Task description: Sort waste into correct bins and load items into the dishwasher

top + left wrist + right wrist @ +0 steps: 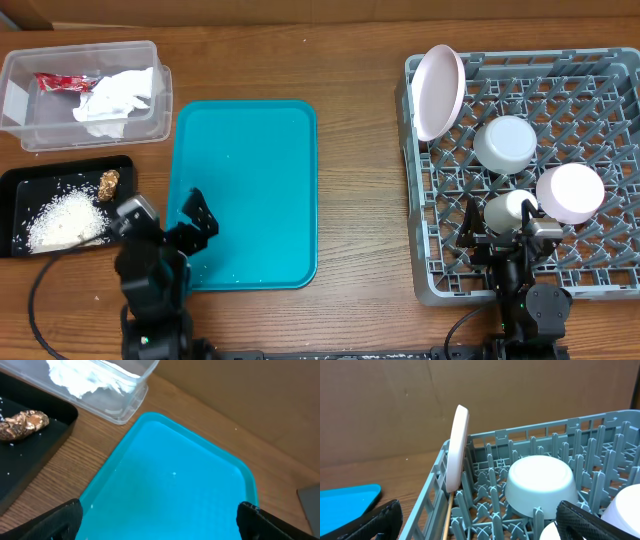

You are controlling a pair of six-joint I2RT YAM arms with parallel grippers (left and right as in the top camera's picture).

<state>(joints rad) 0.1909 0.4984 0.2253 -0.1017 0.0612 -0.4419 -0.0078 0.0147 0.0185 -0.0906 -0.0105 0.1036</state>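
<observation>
Grey rack (428,250) w/ plate (438,92), two bowls (570,192), cup (505,212)

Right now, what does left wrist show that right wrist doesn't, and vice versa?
Left wrist only: the brown food lump on the black tray, and the clear tub holding white tissues. Right wrist only: the plate standing on edge and a bowl upside down. Both: the grey dish rack (just its edge in left wrist), the teal tray, the table, and an open gripper (left gripper, right gripper).

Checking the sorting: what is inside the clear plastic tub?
A red shiny wrapper and crumpled white tissues lie in the clear tub. Anything beneath the tissues is covered.
</observation>
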